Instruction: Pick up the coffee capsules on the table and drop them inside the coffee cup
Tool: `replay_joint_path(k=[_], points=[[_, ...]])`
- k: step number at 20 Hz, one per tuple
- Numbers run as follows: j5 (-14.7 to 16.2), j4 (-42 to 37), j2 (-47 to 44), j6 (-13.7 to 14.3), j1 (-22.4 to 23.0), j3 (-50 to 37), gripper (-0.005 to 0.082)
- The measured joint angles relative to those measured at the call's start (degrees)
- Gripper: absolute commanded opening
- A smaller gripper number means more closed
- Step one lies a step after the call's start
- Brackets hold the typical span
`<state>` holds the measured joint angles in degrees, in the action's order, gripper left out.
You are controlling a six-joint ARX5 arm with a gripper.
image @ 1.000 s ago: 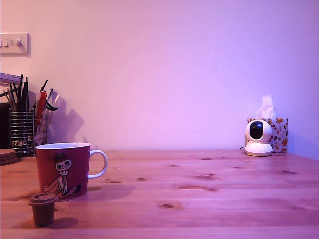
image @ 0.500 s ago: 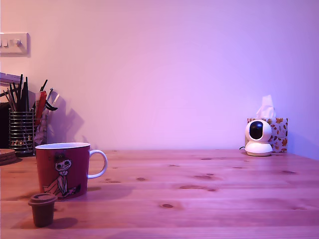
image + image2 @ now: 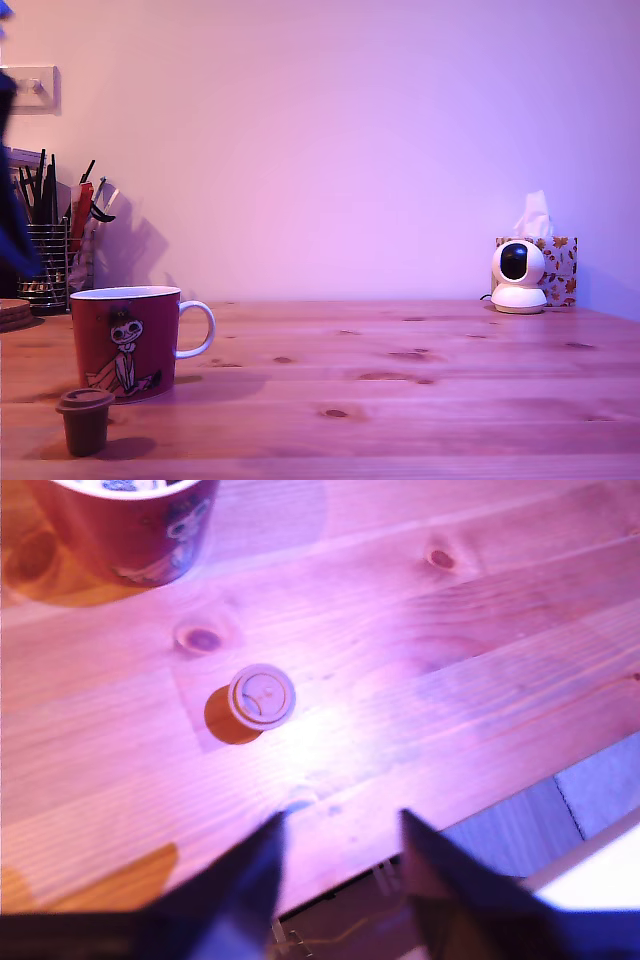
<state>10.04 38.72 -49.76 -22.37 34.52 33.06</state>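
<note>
Gripper (image 3: 340, 830) jaws apart, empty, above the table (image 3: 420, 400); capsule (image 3: 260, 696) upright just beside the coffee cup (image 3: 125, 340). Risk: off-centre descent tips capsule or clips cup.

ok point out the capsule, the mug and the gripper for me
coffee capsule (image 3: 261, 695), wrist view, on its round lid
coffee cup (image 3: 125, 342), exterior view, on the red side wall at the drawn figure
gripper (image 3: 340, 845), wrist view, midway between the two dark fingertips, which stand apart
</note>
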Motion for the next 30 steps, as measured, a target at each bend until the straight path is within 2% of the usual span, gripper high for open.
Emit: replay_joint_path(k=[4, 9, 15, 28, 30], points=[[-1.0, -3.5, -5.6, -0.5, 0.0, 0.2, 0.0659], [-6.2, -7.5, -12.9, -1.8, 0.5, 0.3, 0.0659], [-8.5, -12.1, -21.0, -1.5, 0.8, 2.4, 0.0659], [-9.6, -16.6, -31.5, 0.3, 1.0, 2.8, 0.0651], [-9.5, -17.0, -31.8, 0.4, 1.0, 2.8, 0.0602]])
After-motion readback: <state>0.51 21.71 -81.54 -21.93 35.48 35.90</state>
